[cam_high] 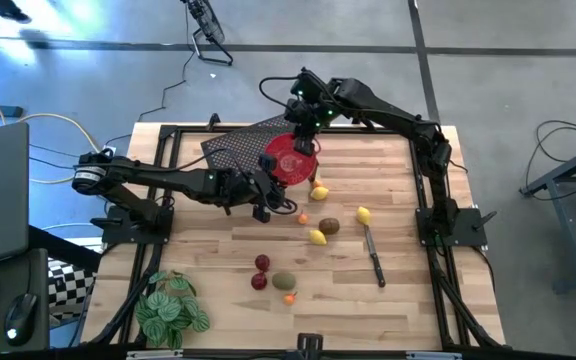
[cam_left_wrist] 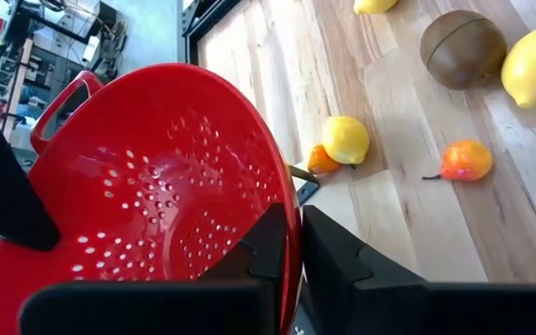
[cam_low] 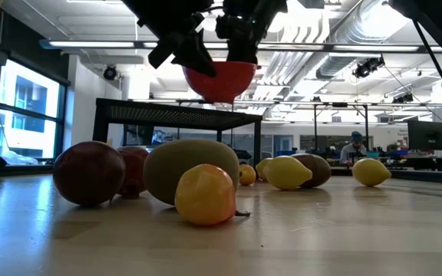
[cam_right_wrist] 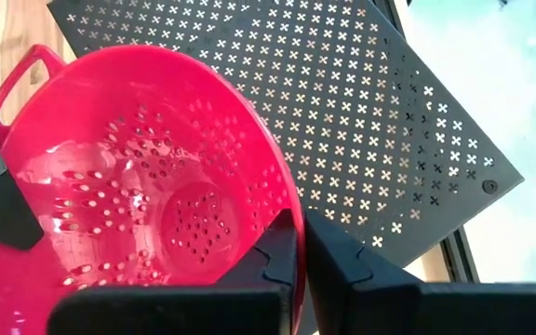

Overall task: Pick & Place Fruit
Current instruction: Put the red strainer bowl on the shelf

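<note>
Both arms meet at a red colander (cam_high: 291, 160), which the low view shows lifted clear of the wooden tabletop (cam_high: 408, 300). The left gripper (cam_left_wrist: 287, 244) is clamped on the colander's rim, one finger inside the bowl and one outside. The right gripper (cam_right_wrist: 298, 244) pinches the rim the same way from the opposite side. Under and behind the colander lies a dark perforated panel (cam_right_wrist: 370, 121) (its holes are small crosses).

The colander holds no fruit; all of it lies loose on the tabletop. A small lemon (cam_left_wrist: 345, 140) sits closest to the colander, touching a tiny orange piece (cam_left_wrist: 321, 160). Another orange piece (cam_left_wrist: 466, 159) lies near them. Toward the middle are a brown oval fruit (cam_high: 329, 226), a lemon (cam_high: 317, 237) just beside it, and a third lemon (cam_high: 364, 214). Nearer the front edge are two dark red balls (cam_high: 260, 272), an olive-green oval (cam_high: 284, 281) and one more orange piece (cam_high: 289, 297). A knife (cam_high: 373, 255) lies to the right of the fruit, and a green leafy plant (cam_high: 170, 310) sits at the front left corner.
</note>
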